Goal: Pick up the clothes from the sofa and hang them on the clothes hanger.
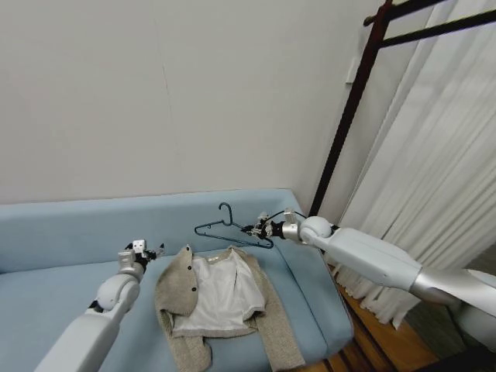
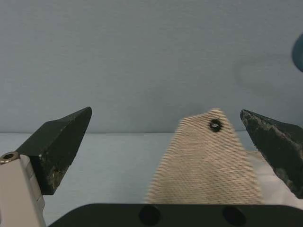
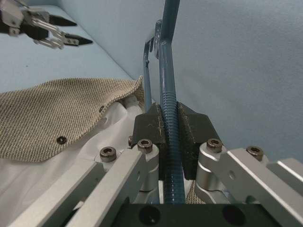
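— Where is the jacket lying?
— It's lying spread open on the sofa seat. The left gripper is hovering beside its shoulder, fingers apart.
— And farther back?
— The right gripper is clamping the blue hanger behind the collar.

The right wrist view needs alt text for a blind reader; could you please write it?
The right gripper, jaws shut, clamps the ribbed bar of a blue hanger by a beige jacket with white lining on a light-blue sofa. The left gripper hovers open farther off.
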